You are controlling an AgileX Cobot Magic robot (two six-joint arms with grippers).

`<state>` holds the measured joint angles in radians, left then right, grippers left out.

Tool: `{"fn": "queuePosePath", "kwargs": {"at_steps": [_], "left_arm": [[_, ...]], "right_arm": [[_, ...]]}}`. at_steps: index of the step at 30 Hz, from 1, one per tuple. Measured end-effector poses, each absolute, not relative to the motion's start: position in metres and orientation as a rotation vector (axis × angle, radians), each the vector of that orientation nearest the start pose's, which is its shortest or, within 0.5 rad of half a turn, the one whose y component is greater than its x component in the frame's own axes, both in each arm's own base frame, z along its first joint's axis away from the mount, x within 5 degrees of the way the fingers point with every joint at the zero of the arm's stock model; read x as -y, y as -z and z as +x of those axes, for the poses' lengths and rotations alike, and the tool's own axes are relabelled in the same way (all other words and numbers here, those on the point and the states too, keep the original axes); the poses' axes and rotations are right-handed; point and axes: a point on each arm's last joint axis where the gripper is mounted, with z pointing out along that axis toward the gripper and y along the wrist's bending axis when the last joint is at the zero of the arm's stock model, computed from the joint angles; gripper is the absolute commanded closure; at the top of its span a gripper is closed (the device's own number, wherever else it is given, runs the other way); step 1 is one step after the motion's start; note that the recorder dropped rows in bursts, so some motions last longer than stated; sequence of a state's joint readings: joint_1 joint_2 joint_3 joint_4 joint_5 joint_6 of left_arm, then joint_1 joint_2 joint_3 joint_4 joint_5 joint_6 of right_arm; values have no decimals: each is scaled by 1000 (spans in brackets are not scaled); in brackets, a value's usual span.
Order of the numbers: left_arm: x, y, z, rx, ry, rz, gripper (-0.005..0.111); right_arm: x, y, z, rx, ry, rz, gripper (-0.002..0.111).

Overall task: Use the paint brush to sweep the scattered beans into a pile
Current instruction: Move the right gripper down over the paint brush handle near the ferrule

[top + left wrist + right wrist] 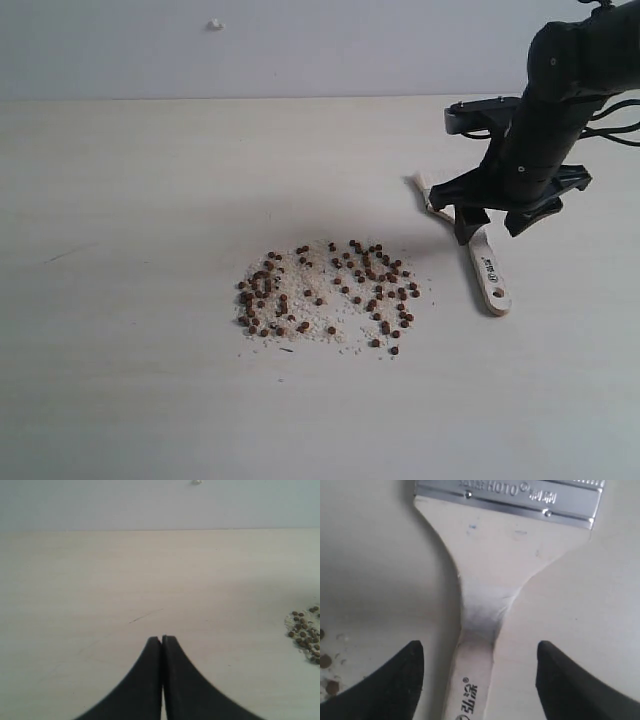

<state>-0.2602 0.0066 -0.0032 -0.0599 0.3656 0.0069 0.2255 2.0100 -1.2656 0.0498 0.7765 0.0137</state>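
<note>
The reddish-brown beans (330, 290) lie gathered in a loose patch on pale crumbs at the middle of the table; their edge shows in the left wrist view (305, 635) and a few in the right wrist view (326, 672). The paint brush (487, 270) lies flat on the table to the right of the patch, its pale handle (490, 625) and silver ferrule (510, 497) plain. My right gripper (497, 222) hovers over the handle, open, its fingers apart on either side (479, 650) without touching it. My left gripper (162, 639) is shut on nothing, above bare table left of the beans.
The pale wooden table (150, 200) ends at a grey wall at the back. A small white speck (215, 24) sticks on the wall. A faint scratch (145, 615) marks the tabletop ahead of the left gripper.
</note>
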Motion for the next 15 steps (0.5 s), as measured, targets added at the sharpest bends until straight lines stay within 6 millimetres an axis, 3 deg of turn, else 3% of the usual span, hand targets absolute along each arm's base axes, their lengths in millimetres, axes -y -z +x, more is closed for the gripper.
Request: {"fn": "queuePosePath", "kwargs": {"at_steps": [15], "left_arm": [[16, -181, 51, -1846, 235, 211, 107]], "right_arm": [[-92, -118, 376, -2993, -132, -127, 47]]}}
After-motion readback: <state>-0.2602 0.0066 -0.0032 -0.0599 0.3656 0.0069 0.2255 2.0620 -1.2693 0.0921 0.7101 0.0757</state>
